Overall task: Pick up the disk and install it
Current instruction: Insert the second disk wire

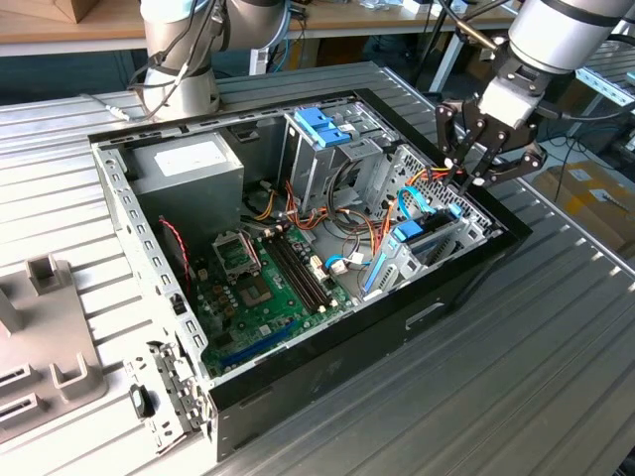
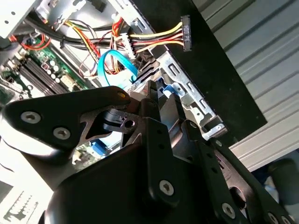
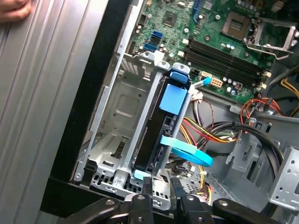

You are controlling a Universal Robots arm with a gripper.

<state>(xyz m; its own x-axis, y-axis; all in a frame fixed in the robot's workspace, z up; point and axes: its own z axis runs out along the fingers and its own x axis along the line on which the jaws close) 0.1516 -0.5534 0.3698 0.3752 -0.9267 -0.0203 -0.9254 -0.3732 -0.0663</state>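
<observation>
The disk [image 3: 158,133] stands on edge inside the metal drive bay [image 3: 117,116] at the corner of the open computer case [image 1: 327,342], at the exterior view's right. A light-blue frame and tab [image 3: 175,95] run along its edge. In the exterior view it shows as a dark slab with blue trim [image 1: 425,238]. My gripper [image 1: 463,171] hovers just above the bay. In the first wrist view its two fingertips [image 3: 146,189] sit close over the disk's near end, with a small gap between them and nothing in it. The gripper [image 3: 161,187] is open.
A blue flat cable [image 3: 187,153] loops beside the disk. A loose power plug [image 2: 185,31] with yellow and red wires lies over the case's rim beside the bay. The motherboard [image 1: 263,283], the blue-topped metal cage [image 1: 322,134] and the grey box [image 1: 189,167] fill the case. A hand [image 3: 14,9] rests on the table.
</observation>
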